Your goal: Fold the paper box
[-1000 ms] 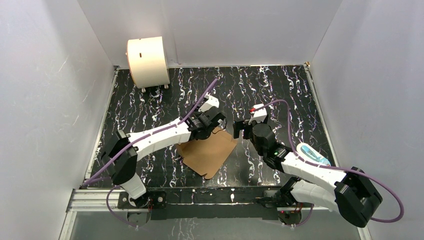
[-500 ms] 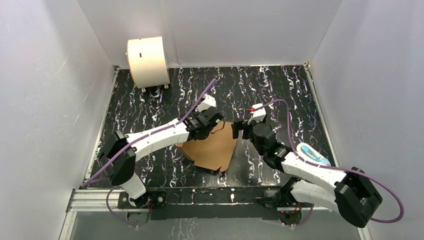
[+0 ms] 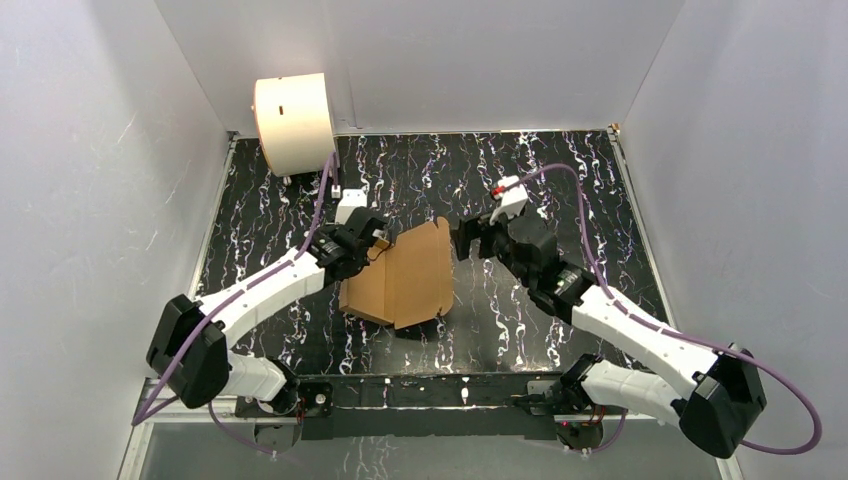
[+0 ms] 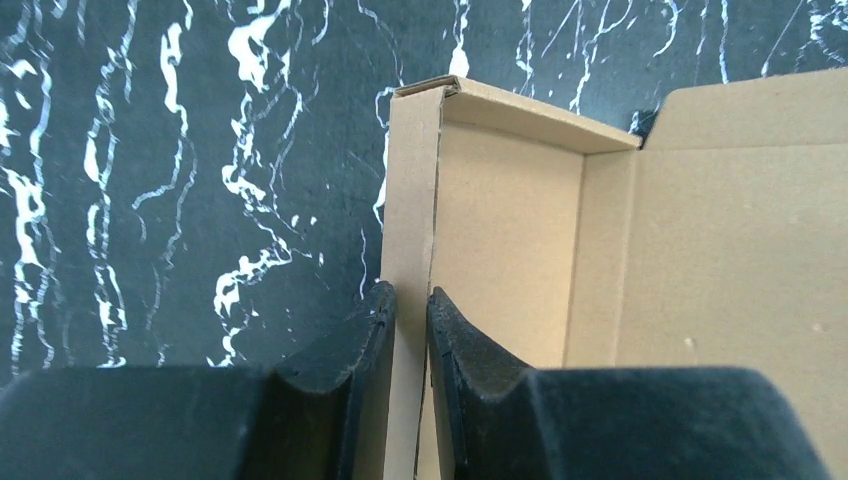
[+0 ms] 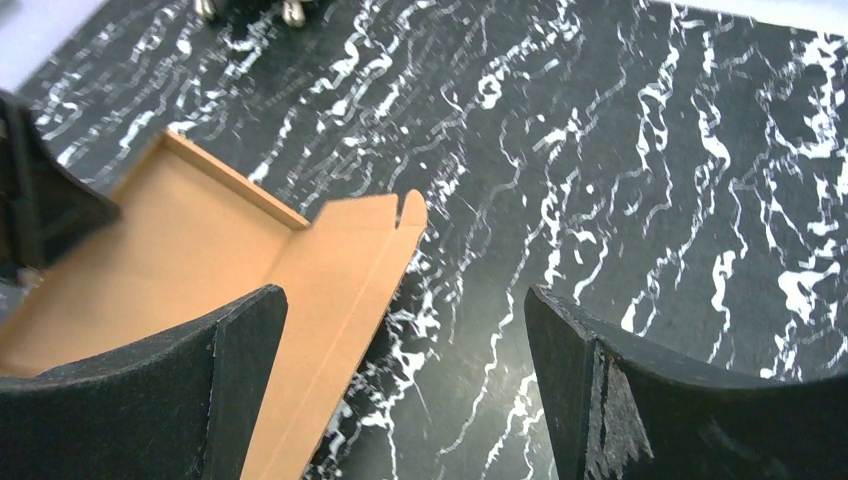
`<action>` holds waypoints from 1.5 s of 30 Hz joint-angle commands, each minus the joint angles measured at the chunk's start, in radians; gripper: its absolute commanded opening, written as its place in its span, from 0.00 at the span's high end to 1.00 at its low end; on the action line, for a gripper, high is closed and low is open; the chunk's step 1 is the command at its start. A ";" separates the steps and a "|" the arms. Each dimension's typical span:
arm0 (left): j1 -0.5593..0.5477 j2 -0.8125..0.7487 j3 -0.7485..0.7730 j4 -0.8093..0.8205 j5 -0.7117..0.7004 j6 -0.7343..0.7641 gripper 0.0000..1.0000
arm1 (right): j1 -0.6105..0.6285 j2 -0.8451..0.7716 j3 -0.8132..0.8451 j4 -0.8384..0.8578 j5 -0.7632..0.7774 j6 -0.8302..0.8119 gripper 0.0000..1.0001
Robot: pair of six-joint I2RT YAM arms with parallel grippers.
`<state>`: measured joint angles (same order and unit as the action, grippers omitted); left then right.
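Left gripper: clenched on a thin upright side wall of the paper box. The left wrist view shows this pinch.
Right gripper: spread wide, grasping nothing, hanging over the tabletop just beside the box's pointed flap.
Paper box: one, brown, mid-tabletop between the two grippers, panels bent along creases. Only the top view shows it whole.
Drum: one, cream-white, far left corner, well apart from the box.
Arms: two.
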<state>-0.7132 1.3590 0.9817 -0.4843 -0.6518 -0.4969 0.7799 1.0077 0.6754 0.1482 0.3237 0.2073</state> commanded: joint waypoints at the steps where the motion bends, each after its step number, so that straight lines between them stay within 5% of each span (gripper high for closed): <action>1: 0.057 -0.056 -0.078 0.078 0.099 -0.086 0.83 | -0.003 0.042 0.174 -0.193 -0.073 0.026 0.01; 21: 0.097 -0.217 -0.371 0.347 0.331 -0.238 0.74 | 0.023 0.378 0.536 -0.524 -0.353 0.118 0.05; 31: 0.097 -0.277 -0.432 0.358 0.363 -0.273 0.57 | 0.138 0.497 0.707 -0.694 -0.145 0.107 0.14; 39: 0.098 -0.377 -0.357 0.220 0.319 -0.235 0.38 | 0.247 0.601 0.846 -0.809 -0.001 0.104 0.23; 45: 0.106 -0.441 -0.286 0.120 0.313 -0.182 0.34 | 0.283 0.682 0.932 -0.928 0.056 0.097 0.41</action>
<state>-0.6159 0.9787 0.6308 -0.2699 -0.3069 -0.7242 1.0462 1.6611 1.5280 -0.6907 0.3035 0.3084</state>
